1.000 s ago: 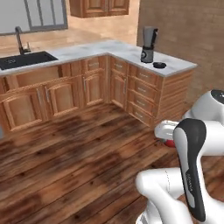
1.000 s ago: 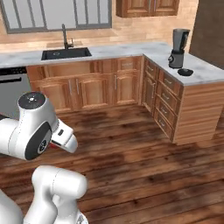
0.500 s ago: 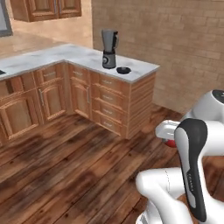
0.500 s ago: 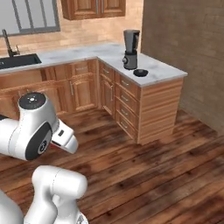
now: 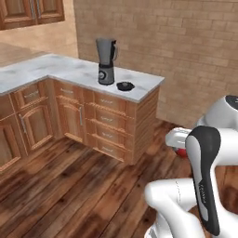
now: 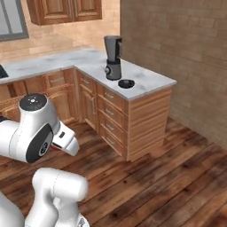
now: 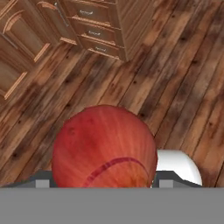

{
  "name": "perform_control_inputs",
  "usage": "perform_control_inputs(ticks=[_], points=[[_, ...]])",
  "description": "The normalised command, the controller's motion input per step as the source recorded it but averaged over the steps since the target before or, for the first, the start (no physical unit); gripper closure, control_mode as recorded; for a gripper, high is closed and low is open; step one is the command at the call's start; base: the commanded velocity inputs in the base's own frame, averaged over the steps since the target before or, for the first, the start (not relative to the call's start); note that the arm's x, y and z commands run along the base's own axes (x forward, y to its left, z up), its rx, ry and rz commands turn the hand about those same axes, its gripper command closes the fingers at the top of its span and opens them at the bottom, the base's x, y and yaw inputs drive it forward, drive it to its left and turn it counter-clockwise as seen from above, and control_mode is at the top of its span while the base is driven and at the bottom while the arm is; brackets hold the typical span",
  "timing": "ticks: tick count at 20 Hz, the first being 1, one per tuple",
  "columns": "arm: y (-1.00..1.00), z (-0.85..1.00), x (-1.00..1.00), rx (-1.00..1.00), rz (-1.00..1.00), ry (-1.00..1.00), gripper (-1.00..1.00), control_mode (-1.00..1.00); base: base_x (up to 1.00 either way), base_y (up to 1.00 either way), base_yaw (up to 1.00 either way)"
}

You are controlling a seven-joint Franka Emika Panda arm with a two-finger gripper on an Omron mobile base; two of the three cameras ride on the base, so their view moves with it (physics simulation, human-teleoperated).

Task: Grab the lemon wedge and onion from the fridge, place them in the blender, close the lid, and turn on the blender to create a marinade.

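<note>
Onion (image 7: 105, 146) sits gripped between your fingers over the wood floor, well apart from the blender (image 5: 106, 61) on the counter (image 5: 139, 90); you're holding a firm, light, round, slick-skinned thing, so keep hold across its widest middle.

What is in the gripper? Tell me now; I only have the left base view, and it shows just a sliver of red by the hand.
Observer: The hand view shows the onion, round and dark red, sitting between the tips of the gripper.
Operator: Report what lies under it.
Observer: In the hand view, wooden floor lies below the onion, with the counter's drawers further ahead.
</note>
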Motion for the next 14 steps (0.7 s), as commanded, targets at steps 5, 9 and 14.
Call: perform_control_inputs(ticks=[5, 9, 14], points=[[0.0, 0.0, 0.0, 0.0, 0.0, 0.0, 1.0, 1.0, 1.0, 0.47, -0.29], [0.0, 0.0, 0.0, 0.0, 0.0, 0.0, 1.0, 1.0, 1.0, 0.58, -0.3], [0.0, 0.0, 0.0, 0.0, 0.0, 0.0, 1.0, 1.0, 1.0, 0.6, -0.3]])
